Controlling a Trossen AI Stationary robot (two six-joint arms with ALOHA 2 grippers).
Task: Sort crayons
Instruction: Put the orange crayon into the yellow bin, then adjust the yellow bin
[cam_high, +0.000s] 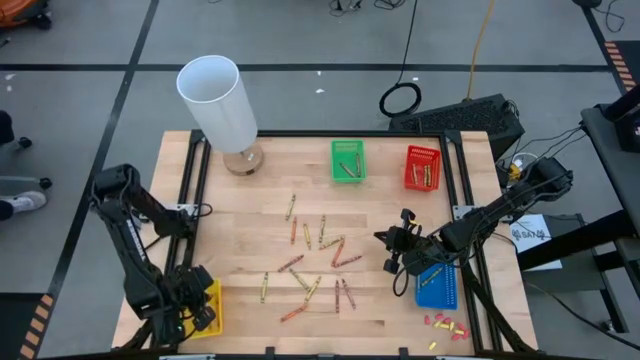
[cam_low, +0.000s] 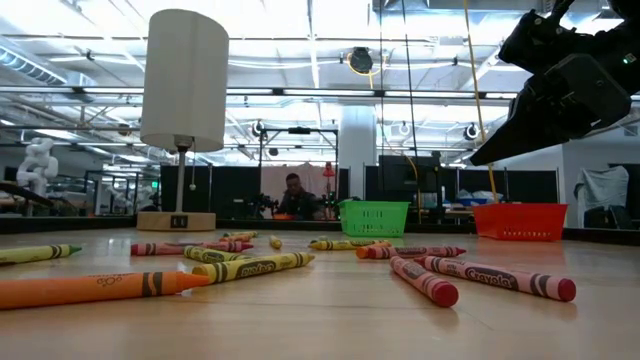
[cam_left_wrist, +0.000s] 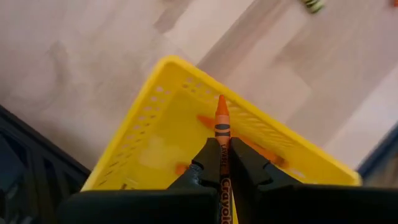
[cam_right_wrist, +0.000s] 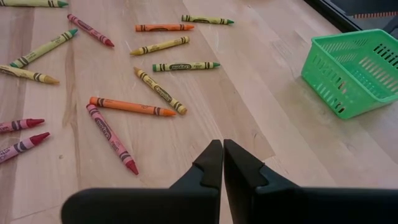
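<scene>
Several red, orange, olive-yellow and brown crayons (cam_high: 310, 255) lie flat and scattered on the wooden table's middle. At the near left corner my left gripper (cam_left_wrist: 222, 163) hangs over the yellow basket (cam_high: 210, 300), shut on an orange crayon (cam_left_wrist: 221, 121). Other orange crayons (cam_left_wrist: 268, 153) lie on the basket's floor. My right gripper (cam_right_wrist: 222, 155) is shut with nothing in it. It hovers above the table right of the scattered crayons, by the blue basket (cam_high: 437, 285). My left gripper pinches the orange crayon's wrapped body (cam_left_wrist: 222, 149) between its two fingers. The fingers point steeply down from above. The crayon lies along them, its pointed tip (cam_left_wrist: 221, 102) sticking out past the fingertips. It hangs clear above the yellow basket's floor.
A green basket (cam_high: 348, 160) and a red basket (cam_high: 422, 168) stand at the far edge, each with crayons inside. A white-shaded lamp (cam_high: 222, 105) stands at the far left. Small red and yellow bits (cam_high: 445, 325) cluster at the near right corner.
</scene>
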